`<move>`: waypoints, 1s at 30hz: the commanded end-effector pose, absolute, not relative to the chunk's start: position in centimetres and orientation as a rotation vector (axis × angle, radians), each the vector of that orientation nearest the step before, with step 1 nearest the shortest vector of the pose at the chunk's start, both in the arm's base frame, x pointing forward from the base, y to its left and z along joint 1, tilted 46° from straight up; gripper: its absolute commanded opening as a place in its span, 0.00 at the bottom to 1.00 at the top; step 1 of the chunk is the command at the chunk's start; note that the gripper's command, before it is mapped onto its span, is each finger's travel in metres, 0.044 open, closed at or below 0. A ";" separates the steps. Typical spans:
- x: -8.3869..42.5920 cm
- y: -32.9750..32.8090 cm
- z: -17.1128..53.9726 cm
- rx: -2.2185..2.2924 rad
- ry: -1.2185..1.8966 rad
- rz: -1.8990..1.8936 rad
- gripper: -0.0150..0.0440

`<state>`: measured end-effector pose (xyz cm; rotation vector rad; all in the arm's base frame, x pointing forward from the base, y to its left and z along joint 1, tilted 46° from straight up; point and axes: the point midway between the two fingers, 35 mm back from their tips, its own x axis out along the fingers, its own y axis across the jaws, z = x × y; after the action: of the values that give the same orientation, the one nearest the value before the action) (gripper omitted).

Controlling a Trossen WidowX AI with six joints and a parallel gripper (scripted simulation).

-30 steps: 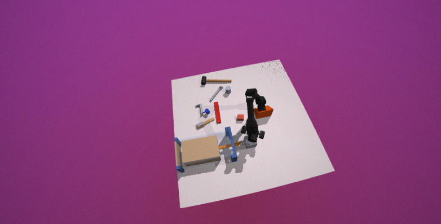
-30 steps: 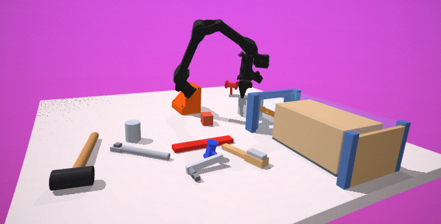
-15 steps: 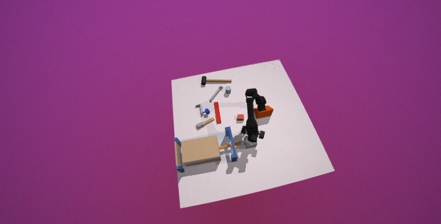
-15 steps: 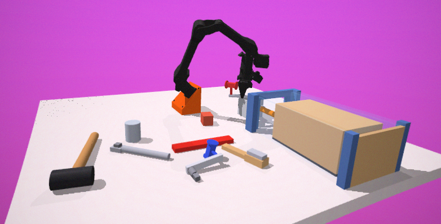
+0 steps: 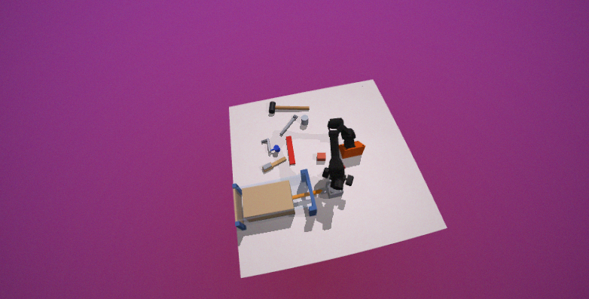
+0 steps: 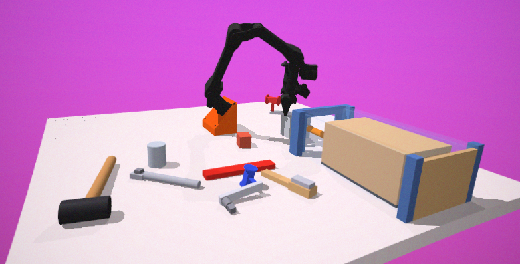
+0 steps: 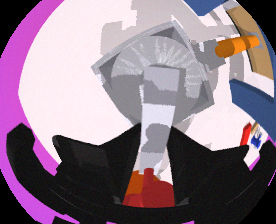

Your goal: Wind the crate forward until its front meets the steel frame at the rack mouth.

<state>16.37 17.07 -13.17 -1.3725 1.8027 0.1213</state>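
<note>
1. Gripper [image 5: 335, 189] [image 6: 286, 112] [image 7: 154, 128], right of lower centre in the top view. Its jaws point downward, clamped on the winch handle [image 5: 344, 166] [image 6: 272, 99] [image 7: 159, 107]; the fingers flank the grey crank arm, presumably so that the key can be kept down while turning.

2. Hand winch [image 5: 335, 193] [image 6: 285, 128] [image 7: 108, 94], upper middle of the wrist view. The crank arm reaches over its top and the red grip lies toward the bottom edge, an arrangement that gives leverage. The key end is hidden; it is probably seated in the round hole.

3. Crate [image 5: 267, 198] [image 6: 360, 149] [image 7: 263, 62], lower left of the top view, inside the guard cubby. It appears flat. The orange strap [image 5: 299, 196] [image 6: 315, 131] [image 7: 234, 46] runs from its front toward the winch, so winding should draw it forward.

4. Blue steel frame [image 5: 308, 184] [image 6: 298, 131] [image 7: 254, 97], between winch and crate. A gap separates it from the crate's front; more winding is judged necessary, slowly, lest the crate tip.

5. Blue-knobbed crank [image 5: 269, 145] [image 6: 241, 191] [image 7: 256, 140], left of centre in the top view, lying beside the red bar [image 5: 291, 150] [image 6: 239, 169] [image 7: 246, 134]. Neither obstructs the strap's path.
</note>
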 end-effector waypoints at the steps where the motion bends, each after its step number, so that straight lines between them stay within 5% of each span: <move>1: 16.3 16.8 -13.5 -1.354 1.807 0.105 0.25; 30: 16.2 16.9 -13.5 -1.349 1.806 0.099 0.25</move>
<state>16.33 17.09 -13.18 -1.3722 1.8046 0.1245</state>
